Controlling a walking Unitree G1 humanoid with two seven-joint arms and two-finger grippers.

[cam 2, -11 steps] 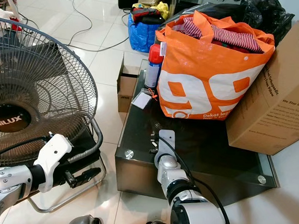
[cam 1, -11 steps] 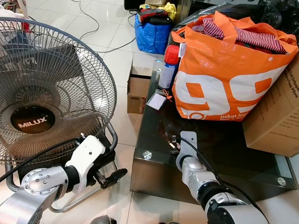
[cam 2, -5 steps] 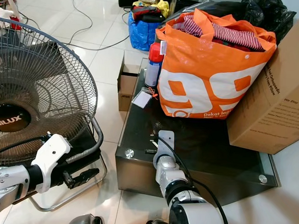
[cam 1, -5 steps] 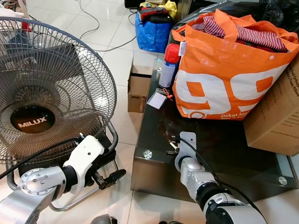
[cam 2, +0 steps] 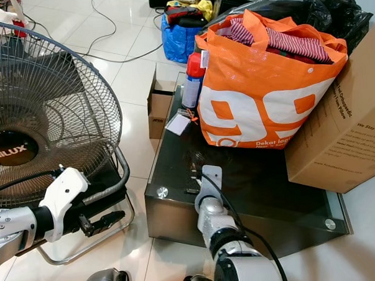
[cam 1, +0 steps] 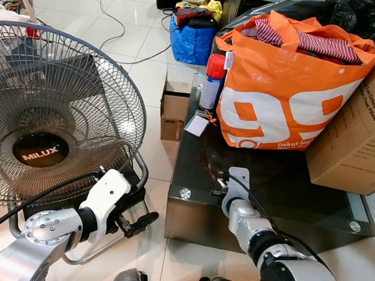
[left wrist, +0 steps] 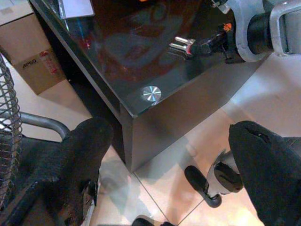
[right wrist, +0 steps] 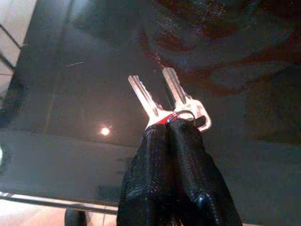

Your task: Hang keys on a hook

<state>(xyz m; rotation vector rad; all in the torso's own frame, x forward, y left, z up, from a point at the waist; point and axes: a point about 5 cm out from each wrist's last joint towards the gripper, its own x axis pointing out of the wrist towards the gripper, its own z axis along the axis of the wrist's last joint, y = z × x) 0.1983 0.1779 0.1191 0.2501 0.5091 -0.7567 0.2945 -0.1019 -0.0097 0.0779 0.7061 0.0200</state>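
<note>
left arm (cam 1: 50,231): silver metal segments, round joint cap with small screws, white wrist housing
left arm cable (cam 1: 29,203): black, running along the arm
right arm (cam 1: 258,234): silver, ribbed joints, grey wrist bracket
right arm cable (cam 1: 259,203): thin, black
fingers (right wrist: 176,179): black, woven-textured covering

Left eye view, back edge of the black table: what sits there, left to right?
White tag → spray can → orange bag → cardboard box.
</note>
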